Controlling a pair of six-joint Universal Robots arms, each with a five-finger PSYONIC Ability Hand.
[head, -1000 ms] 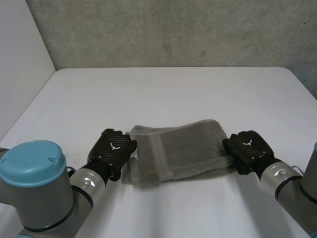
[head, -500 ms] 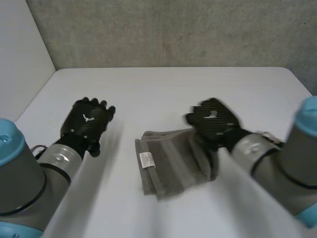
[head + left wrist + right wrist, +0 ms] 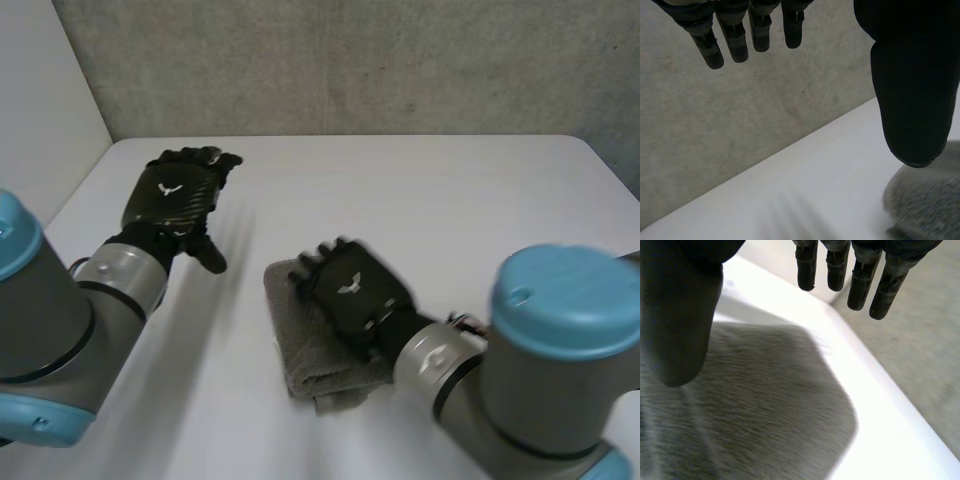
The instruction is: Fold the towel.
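White table (image 3: 450,190): folded towel (image 3: 300,362) under outstretched right hand (image 3: 352,290); left hand (image 3: 172,195) aside, spread.

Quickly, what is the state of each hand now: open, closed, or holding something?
Left hand: open, fingers straight, holding nothing, away from the towel.
Right hand: open, fingers straight, over the towel, not gripping it.

White table (image 3: 430,185), grey concrete wall (image 3: 350,60)
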